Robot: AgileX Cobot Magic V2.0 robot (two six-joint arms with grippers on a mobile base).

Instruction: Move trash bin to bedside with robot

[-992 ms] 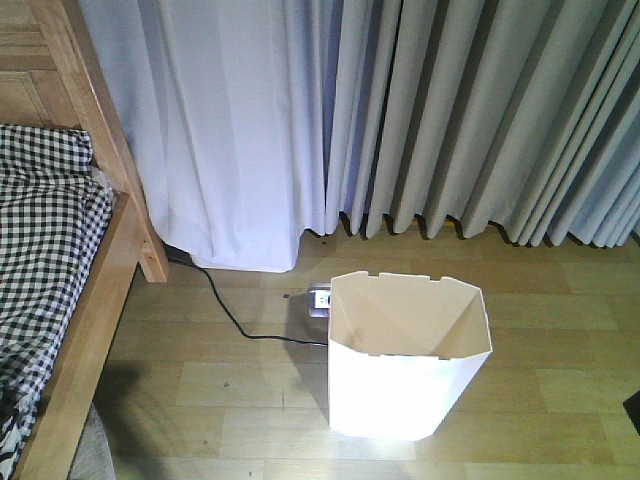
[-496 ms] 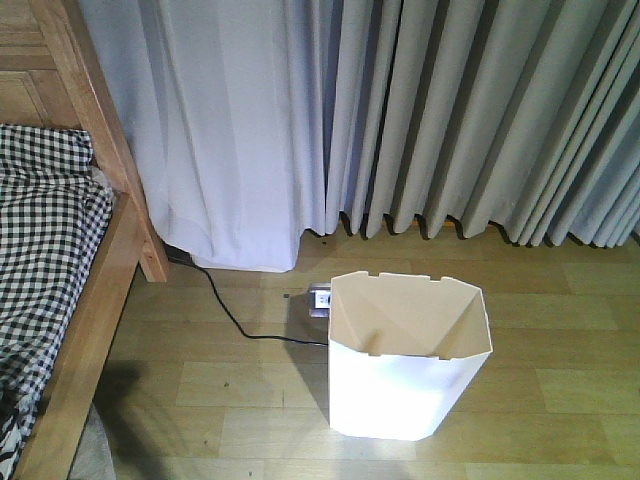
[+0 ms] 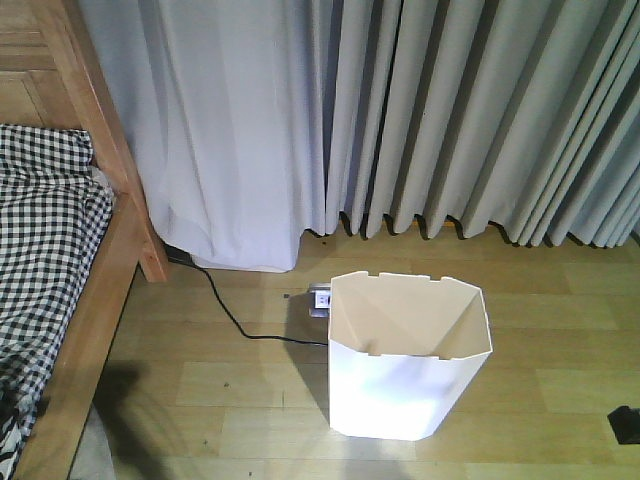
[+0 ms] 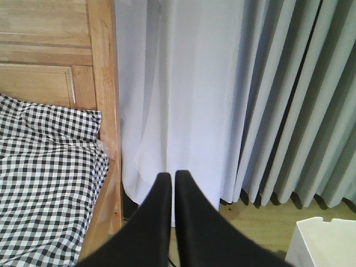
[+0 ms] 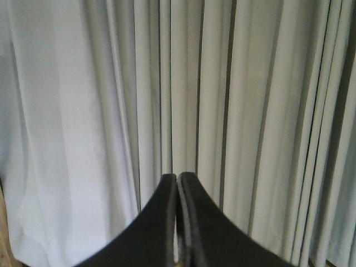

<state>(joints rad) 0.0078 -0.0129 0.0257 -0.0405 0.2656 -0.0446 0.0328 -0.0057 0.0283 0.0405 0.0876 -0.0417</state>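
Observation:
The white trash bin (image 3: 410, 365) stands upright on the wooden floor, cream inside and empty, right of the middle in the front view. Its rim corner (image 4: 325, 240) shows at the lower right of the left wrist view. The bedside is at the left: a light wooden frame (image 3: 92, 320) with black-and-white checked bedding (image 3: 40, 240). A stretch of floor lies between bin and bed. My left gripper (image 4: 172, 176) is shut on nothing and points at the white curtain beside the bed post. My right gripper (image 5: 178, 176) is shut, empty, and faces the grey curtain.
Pleated grey curtains (image 3: 470, 110) and a white curtain (image 3: 230, 130) hang along the back wall. A black cable (image 3: 232, 318) runs over the floor to a small socket box (image 3: 319, 298) just behind the bin. A small black part (image 3: 625, 425) shows at the lower right edge.
The bin and bed have stayed in place. The small black part at the lower right edge, absent half a second ago, is in view again.

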